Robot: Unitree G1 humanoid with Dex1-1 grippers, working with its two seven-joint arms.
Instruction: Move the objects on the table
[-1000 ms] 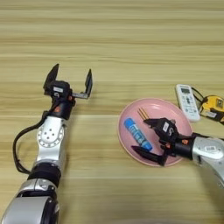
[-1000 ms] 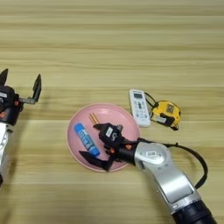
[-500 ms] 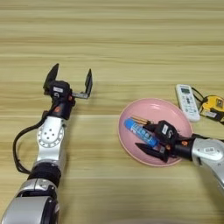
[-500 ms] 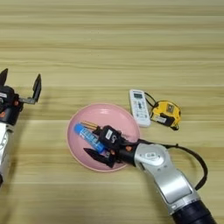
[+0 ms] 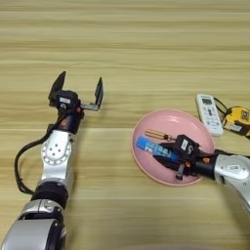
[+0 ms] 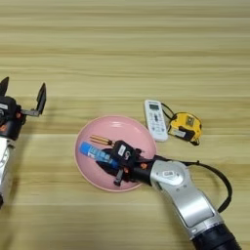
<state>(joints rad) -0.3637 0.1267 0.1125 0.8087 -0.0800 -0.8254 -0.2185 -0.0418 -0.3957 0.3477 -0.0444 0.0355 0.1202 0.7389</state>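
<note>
A blue glue stick (image 5: 152, 147) with a white label lies slanted in the round pink plate (image 5: 188, 123) on the wooden table (image 5: 146, 49). Just behind it in the plate rests the thin screwdriver (image 5: 157, 134) with an amber handle. My right gripper (image 5: 178, 159) reaches into the plate from the right and is shut on the glue stick's right end (image 6: 96, 153). My left gripper (image 5: 78, 91) stands open on the left of the table, well away from the plate, with nothing between its fingers.
A white remote control (image 5: 209, 113) lies just right of the plate, and a yellow tape measure (image 5: 237, 120) sits beside it at the far right. A black cable (image 6: 215, 171) loops off my right arm.
My right gripper's fingers, spread wide over the plate a second ago, have come together on the glue stick's end. The left arm has stayed put.
</note>
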